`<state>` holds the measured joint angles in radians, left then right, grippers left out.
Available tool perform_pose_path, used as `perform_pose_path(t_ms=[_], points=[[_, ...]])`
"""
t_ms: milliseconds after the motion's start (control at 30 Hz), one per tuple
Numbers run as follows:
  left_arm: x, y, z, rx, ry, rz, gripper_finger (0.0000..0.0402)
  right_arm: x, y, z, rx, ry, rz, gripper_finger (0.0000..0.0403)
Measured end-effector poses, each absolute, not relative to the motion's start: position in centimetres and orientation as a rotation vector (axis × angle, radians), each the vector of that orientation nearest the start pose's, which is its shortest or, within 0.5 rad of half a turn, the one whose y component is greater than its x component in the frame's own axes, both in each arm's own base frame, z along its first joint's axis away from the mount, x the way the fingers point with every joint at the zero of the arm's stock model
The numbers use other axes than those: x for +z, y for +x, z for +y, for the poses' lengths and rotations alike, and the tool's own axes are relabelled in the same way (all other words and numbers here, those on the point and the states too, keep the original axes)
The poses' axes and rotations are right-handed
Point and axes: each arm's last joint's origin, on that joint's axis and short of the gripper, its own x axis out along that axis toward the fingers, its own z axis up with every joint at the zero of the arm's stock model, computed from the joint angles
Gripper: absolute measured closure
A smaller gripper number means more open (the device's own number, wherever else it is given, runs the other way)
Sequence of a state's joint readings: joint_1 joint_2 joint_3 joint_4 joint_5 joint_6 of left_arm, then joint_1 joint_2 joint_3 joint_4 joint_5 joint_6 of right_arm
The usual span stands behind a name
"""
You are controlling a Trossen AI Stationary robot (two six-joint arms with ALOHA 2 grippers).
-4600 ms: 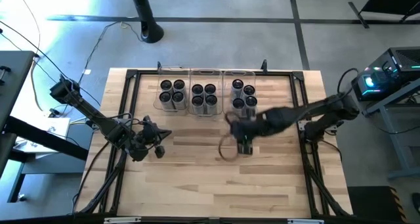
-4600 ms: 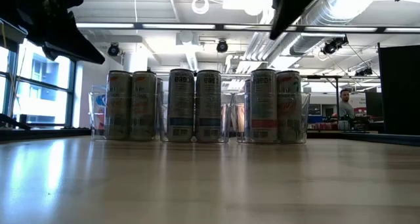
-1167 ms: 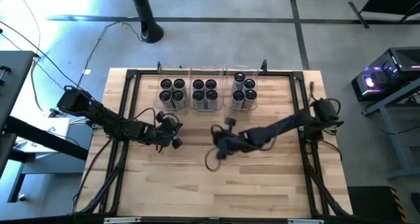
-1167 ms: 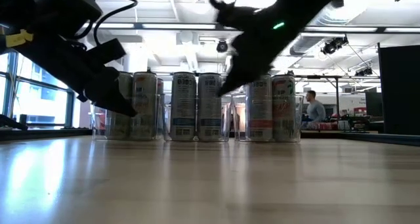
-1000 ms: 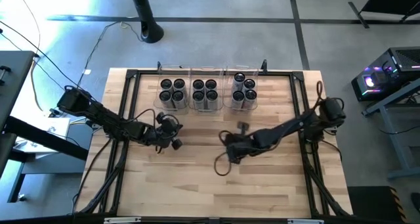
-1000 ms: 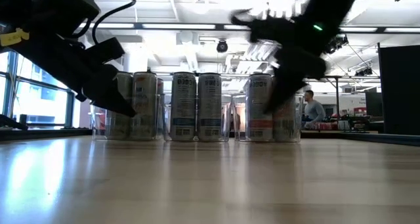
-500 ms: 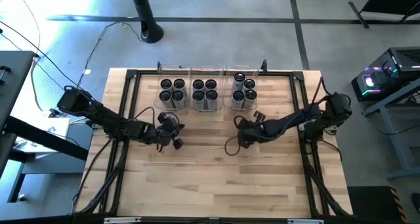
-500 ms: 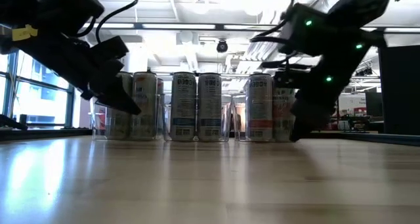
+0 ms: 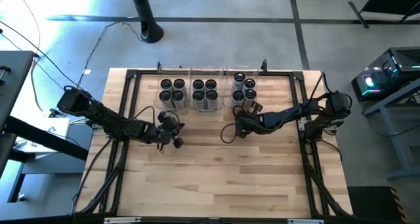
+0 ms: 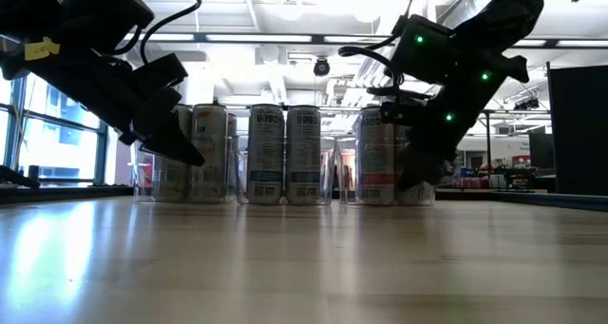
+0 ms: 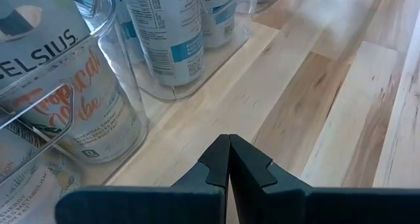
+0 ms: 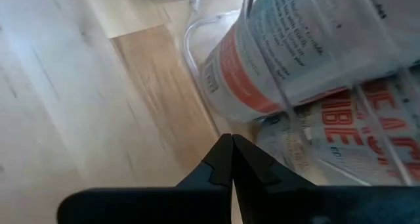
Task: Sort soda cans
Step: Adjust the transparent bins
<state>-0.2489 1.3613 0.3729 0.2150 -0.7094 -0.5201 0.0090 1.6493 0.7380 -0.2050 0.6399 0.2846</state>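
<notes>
Several soda cans stand upright in three clear bins along the table's far side: left bin (image 9: 172,92), middle bin (image 9: 204,93), right bin (image 9: 243,91). In the low view the cans (image 10: 283,154) form a row behind the clear walls. My left gripper (image 9: 178,126) is shut with nothing in it, just in front of the left bin's near right corner (image 11: 125,129). My right gripper (image 9: 241,115) is shut with nothing in it, slanting down close to the right bin's near corner (image 12: 197,60), where a can with orange print (image 12: 295,46) shows.
A dark metal frame (image 9: 131,76) runs around the wooden table top (image 9: 210,178). A cable loop (image 9: 227,133) hangs under my right arm. Bare wood fills the table's near half. The room shows beyond the bins in the low view.
My right gripper has swung from the table's middle toward the right and far side, sinking and tipping, and now sits close by the right bin, shut after being partly open. The middle and right bins, with their cans, have shifted toward the far side.
</notes>
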Motion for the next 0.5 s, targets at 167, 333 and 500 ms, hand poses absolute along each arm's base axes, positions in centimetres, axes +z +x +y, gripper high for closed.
perform_pose_path(t_ms=[167,333,500], points=[[12.7,21.2,-3.4,0.597,-0.131,0.554,0.0402,12.8,27.8,-2.1,-0.706,-0.142,0.99,0.0402],[12.7,21.2,-3.4,0.601,-0.129,0.552,0.0401,12.9,28.0,-2.7,-0.697,-0.156,0.99,0.0402],[12.8,21.2,-3.4,0.6,-0.111,0.551,0.0401,12.9,28.0,-2.9,-0.686,-0.175,0.993,0.0402]])
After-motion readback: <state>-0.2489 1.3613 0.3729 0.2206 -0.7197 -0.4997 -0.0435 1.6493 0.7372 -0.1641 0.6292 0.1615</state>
